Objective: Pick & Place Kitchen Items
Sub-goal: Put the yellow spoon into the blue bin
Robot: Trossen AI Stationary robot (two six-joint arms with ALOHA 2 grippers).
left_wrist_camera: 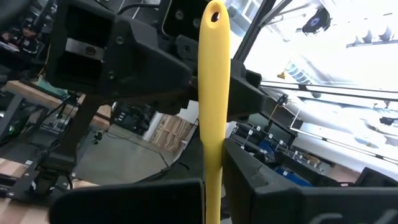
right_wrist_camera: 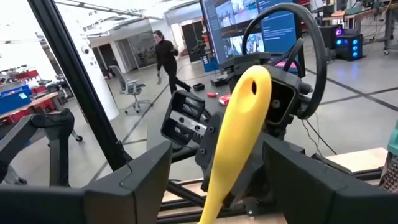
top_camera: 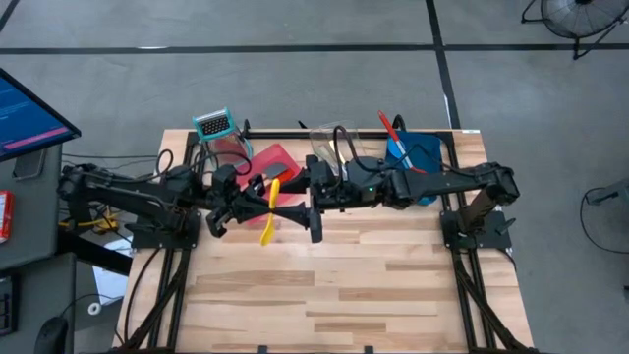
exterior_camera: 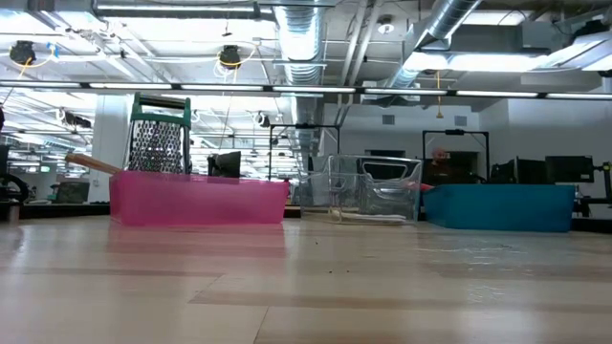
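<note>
A yellow spoon (top_camera: 271, 210) is held above the table's middle, standing upright; its holed handle end (left_wrist_camera: 215, 15) points up. My left gripper (top_camera: 261, 209) comes from the table's left and is shut on it. My right gripper (top_camera: 297, 210) comes from the right and faces the left one. It is open, with a finger on either side of the spoon's handle (right_wrist_camera: 236, 130) and a gap on both sides. The low view shows neither the spoon nor the grippers. My left gripper pinches the spoon's handle (left_wrist_camera: 212, 168) between its two fingers, some way below the holed end. The fingers come level from the table's left and lie across the spoon. The spoon is lifted clear of the table.
Along the far edge stand a red tray (exterior_camera: 196, 199), a clear tray (exterior_camera: 373, 191) and a blue tray (exterior_camera: 497, 205) with a red-handled utensil (top_camera: 391, 128). A teal-topped grater (top_camera: 213, 125) stands far left. Bare wood (top_camera: 324, 295) lies toward the near edge. A person (right_wrist_camera: 165, 53) walks in the room behind.
</note>
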